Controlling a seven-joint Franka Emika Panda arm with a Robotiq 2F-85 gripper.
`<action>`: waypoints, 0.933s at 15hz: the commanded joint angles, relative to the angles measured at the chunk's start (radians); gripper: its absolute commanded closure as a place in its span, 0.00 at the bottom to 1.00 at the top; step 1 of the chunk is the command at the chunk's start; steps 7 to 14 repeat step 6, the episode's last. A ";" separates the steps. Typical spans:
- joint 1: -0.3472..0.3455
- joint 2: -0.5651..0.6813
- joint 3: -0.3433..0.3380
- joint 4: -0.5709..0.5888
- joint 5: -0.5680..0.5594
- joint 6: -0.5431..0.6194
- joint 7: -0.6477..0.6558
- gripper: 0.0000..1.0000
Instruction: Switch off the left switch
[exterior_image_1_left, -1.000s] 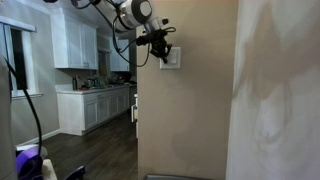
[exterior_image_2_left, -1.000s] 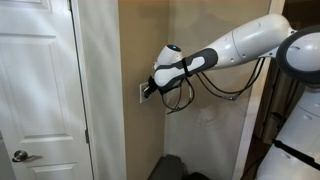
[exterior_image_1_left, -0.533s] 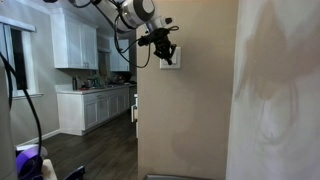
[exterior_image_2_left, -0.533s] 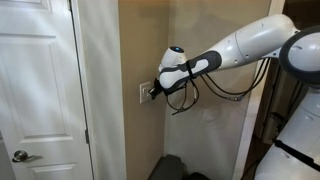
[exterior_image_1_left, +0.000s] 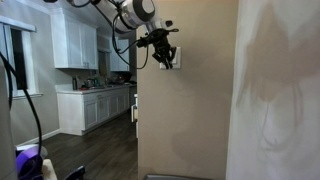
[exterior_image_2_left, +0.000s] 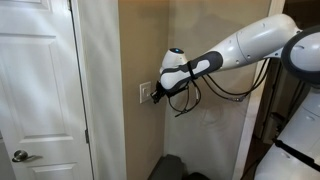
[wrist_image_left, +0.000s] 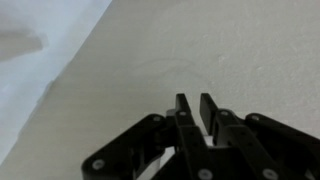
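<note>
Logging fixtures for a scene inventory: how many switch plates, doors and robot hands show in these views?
switch plate: 1
door: 1
hand: 1
Total: 3

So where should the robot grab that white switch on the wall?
There is nothing to pinch: the switch is a flat plate lying flush on the wall. It is probably better to push its left half with the tips of the end effector, coming straight at the wall from in front, with the fingers nearly together, as the wrist view shows them.
</note>
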 joint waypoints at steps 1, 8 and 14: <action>-0.004 0.000 0.004 0.001 0.003 -0.003 -0.002 0.74; -0.004 0.000 0.004 0.001 0.003 -0.003 -0.002 0.74; -0.004 0.000 0.004 0.001 0.003 -0.003 -0.002 0.74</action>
